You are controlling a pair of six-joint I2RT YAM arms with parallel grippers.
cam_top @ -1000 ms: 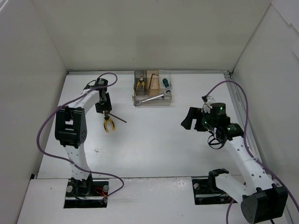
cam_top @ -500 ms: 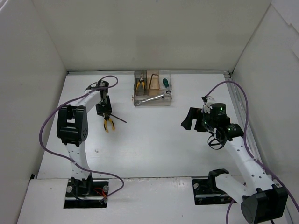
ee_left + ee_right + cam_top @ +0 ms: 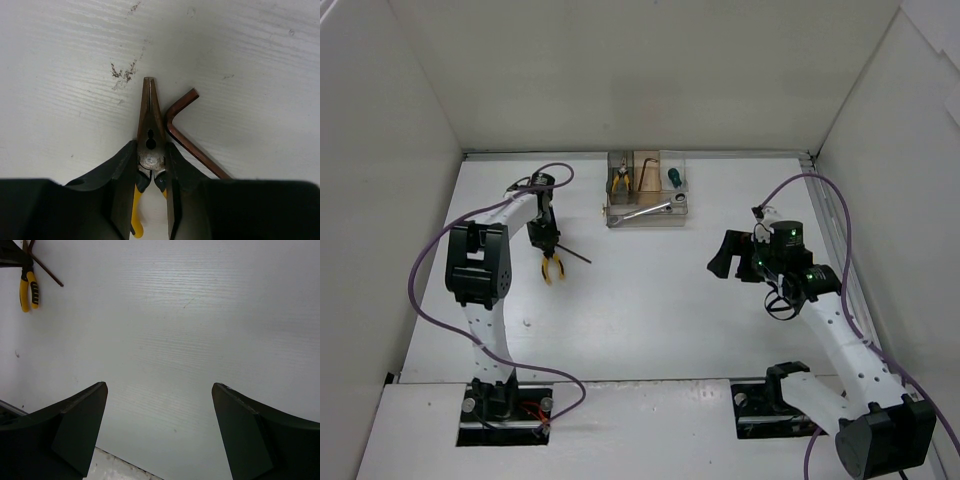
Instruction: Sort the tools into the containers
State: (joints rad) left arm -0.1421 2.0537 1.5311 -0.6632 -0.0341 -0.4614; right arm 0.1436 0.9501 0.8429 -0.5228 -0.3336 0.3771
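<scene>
Two arms share a white, faintly grained table (image 3: pixel 650 310). The clear plastic organizer box (image 3: pixel 646 222) sits at its far edge, already holding several tools. Over the last second the left gripper (image 3: pixel 151 147) has eased down onto the yellow-handled pliers (image 3: pixel 150 115), which lie left of the box. Its black jaws now appear to pinch the steel pivot, so a lift looks imminent. The right gripper (image 3: pixel 159 386) hangs spread wide, holding nothing. A thin, rust-toned L-shaped hex key (image 3: pixel 195 148) lies just beside the pliers' tapered nose.
</scene>
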